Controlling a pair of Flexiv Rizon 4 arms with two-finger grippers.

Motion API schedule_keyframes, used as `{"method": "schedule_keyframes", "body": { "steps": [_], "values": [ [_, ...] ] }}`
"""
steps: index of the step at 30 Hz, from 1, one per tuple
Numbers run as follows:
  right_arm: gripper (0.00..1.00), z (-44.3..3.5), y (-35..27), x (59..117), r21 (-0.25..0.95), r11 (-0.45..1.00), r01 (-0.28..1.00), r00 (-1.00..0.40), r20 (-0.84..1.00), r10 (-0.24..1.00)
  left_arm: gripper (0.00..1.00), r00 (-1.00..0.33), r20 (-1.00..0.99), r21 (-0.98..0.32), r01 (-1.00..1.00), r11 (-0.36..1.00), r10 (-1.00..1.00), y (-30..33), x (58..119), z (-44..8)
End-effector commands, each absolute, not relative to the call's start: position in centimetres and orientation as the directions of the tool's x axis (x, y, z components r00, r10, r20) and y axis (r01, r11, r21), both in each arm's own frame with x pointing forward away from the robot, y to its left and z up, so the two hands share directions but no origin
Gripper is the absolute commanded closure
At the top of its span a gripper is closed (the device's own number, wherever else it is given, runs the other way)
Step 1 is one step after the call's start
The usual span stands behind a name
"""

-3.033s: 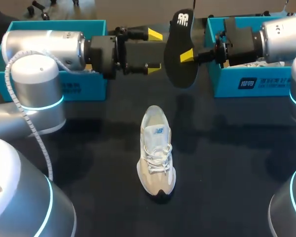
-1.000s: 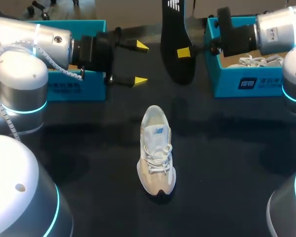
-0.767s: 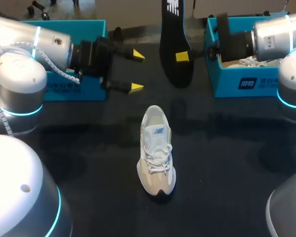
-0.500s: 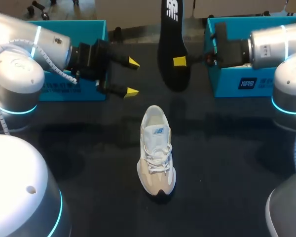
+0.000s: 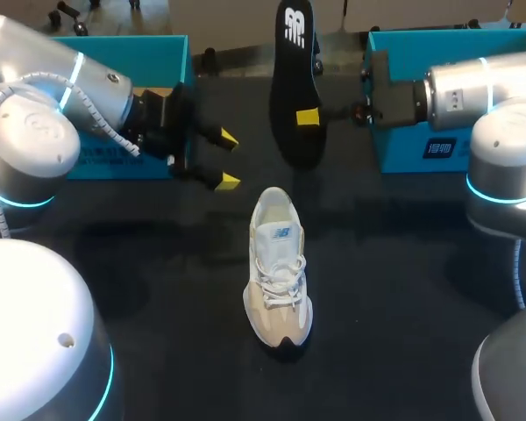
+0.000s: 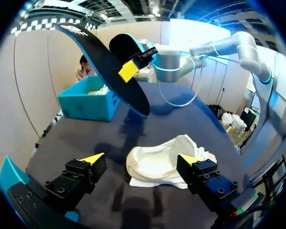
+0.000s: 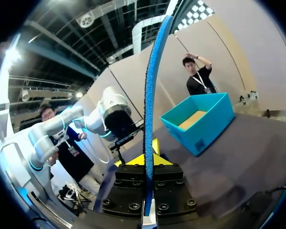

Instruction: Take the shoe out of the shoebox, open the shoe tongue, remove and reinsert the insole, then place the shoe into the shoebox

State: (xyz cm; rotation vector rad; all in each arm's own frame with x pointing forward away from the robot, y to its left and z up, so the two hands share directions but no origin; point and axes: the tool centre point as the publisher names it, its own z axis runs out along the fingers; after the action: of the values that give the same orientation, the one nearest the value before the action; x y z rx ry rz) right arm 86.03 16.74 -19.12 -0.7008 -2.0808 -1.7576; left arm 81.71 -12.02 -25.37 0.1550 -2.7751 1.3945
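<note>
From the head view, your shoe stands on the table, out of its box, toe toward the camera. The insole is out too: your right claw pinches it near the middle and holds it upright in the air beyond the shoe's heel. Your left claw hangs wide and empty just beyond the shoe, on your left arm's side. By my judgement the taking-out steps are done, and what is left is to refit the insole and box the shoe. Two blue boxes sit further beyond the shoe, the left blue box and the right blue box. The arms partly hide both interiors, but the wrist views show something white in the right box, while the left one looks empty. The right claw's second finger is hidden behind the insole.

In the left wrist view, the left claw spreads wide with the shoe just ahead of it, untouched. The shoe's mouth looks gaping, though how the tongue lies is hard to make out. The insole hangs above and beyond the shoe.

In the right wrist view, you see the insole edge-on as a thin blue line rising from the right claw, both fingers pressed against it. Only a bit of the shoe shows here, low between the fingers
</note>
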Motion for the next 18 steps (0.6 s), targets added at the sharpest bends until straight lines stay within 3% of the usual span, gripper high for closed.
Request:
{"method": "schedule_keyframes", "body": {
  "steps": [1, 18],
  "values": [
    [1.00, -19.5, 16.6, 86.4, 0.836, 0.114, 0.538, -0.842, 0.523, 0.135, 0.00, -0.987, 0.121, -0.779, -0.160, 0.606, -0.104, -11.7, 81.3, -25.5],
    [1.00, -20.6, 16.7, 86.1, 0.836, 0.172, 0.521, -0.853, 0.503, 0.138, 0.00, -0.975, 0.180, -0.711, -0.222, 0.668, -0.133, -11.3, 80.8, -28.4]
  ]
}}
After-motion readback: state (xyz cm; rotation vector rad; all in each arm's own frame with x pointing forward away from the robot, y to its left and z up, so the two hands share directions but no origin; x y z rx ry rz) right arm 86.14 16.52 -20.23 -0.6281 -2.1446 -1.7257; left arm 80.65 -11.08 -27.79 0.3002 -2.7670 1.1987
